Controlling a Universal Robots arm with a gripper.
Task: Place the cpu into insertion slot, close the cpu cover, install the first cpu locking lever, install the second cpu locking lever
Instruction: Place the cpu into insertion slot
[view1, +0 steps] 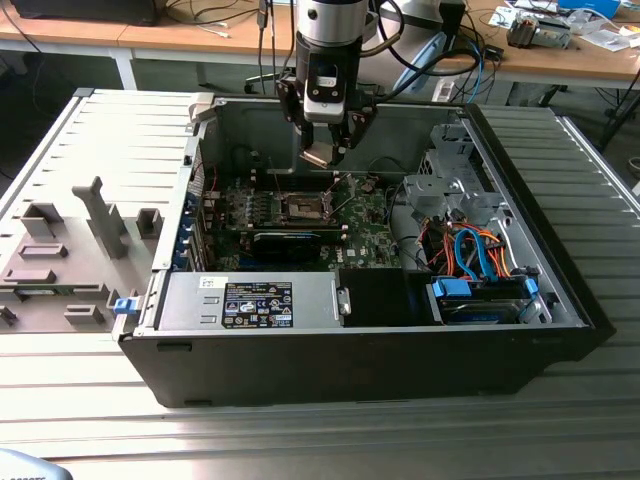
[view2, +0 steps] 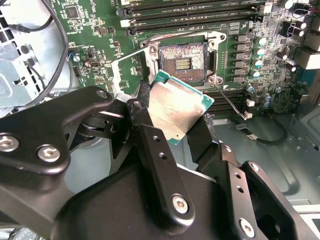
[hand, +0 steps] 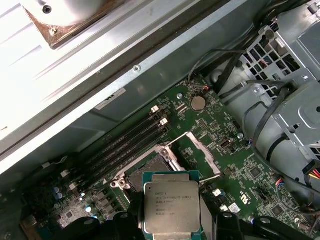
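Ribbed metal table (view1: 100, 420) carries the whole job. At the exterior view's left a grey fixture tray (view1: 60, 250) lies beside an open computer case (view1: 560, 300).

Moving rightward into the case, the arm drops straight down from above, its wrist vertical over the green motherboard (view1: 370, 235). The tool (view1: 325, 150) is closed on two opposite edges of the cpu (view1: 318, 155), and the dark fingers (view2: 145, 125) are pinched to the chip's sides. In both wrist views the cpu (view2: 175, 107) (hand: 171, 207) sits flat between them with its metal top facing the cameras.

I judge the first step to be in hand, placing the chip. The insertion slot (view1: 303, 207) is bare, its brownish contact field (view2: 182, 62) exposed. The chip hangs above it, clearly apart, not seated.

The cpu cover (hand: 209, 156) is swung open beside the socket, and a thin wire lever (view2: 230, 102) looks unhooked. This placement calls for a level chip, edges squared to the socket rim, and a gentle descent.

Farther right, drive bays with orange and blue cables (view1: 480, 250) stand well apart from the work.
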